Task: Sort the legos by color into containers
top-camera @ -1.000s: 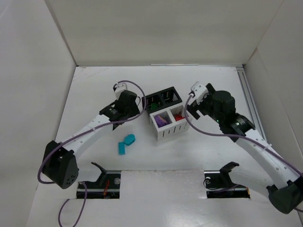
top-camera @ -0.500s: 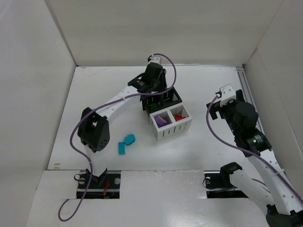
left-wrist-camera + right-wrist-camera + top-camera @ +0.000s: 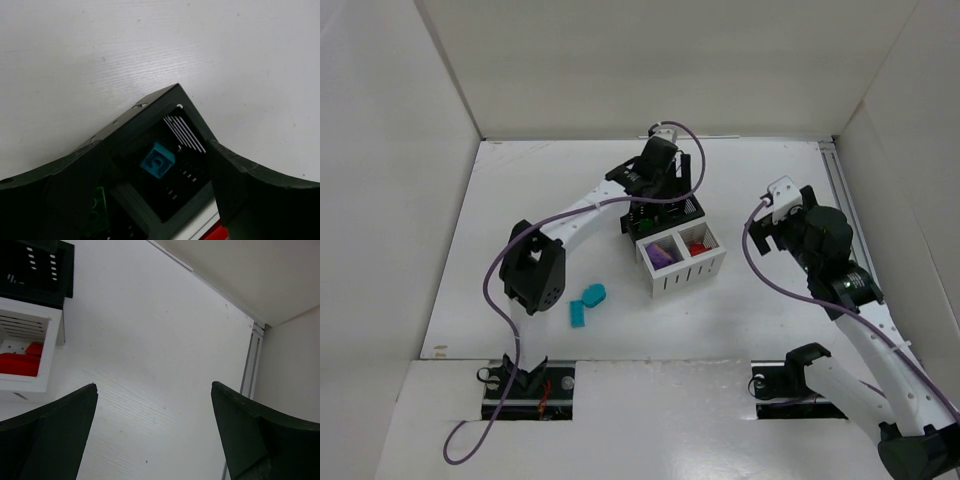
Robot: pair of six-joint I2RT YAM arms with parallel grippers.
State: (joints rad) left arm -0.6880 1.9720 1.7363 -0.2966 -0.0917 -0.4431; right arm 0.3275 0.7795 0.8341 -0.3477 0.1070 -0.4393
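My left gripper (image 3: 657, 200) hangs open over the black bin (image 3: 688, 210). In the left wrist view the left gripper (image 3: 155, 146) has its jaws spread above one cell, where a teal lego (image 3: 157, 160) lies free of both fingers. A green lego (image 3: 97, 210) lies in the neighbouring cell. The white bin (image 3: 690, 270) holds purple legos (image 3: 661, 256) and red legos (image 3: 697, 246). Two teal legos (image 3: 586, 302) lie on the table to the left. My right gripper (image 3: 778, 213) is open and empty, right of the bins; the right wrist view shows the right gripper (image 3: 154, 387) over bare table.
White walls enclose the table on three sides. A metal rail (image 3: 248, 375) runs along the right edge. The white bin's red cell (image 3: 20, 362) and a corner of the black bin (image 3: 42, 265) show at the left of the right wrist view.
My left arm swung from left of the bins to above the black bin. My right arm drew back to the right, away from the white bin.
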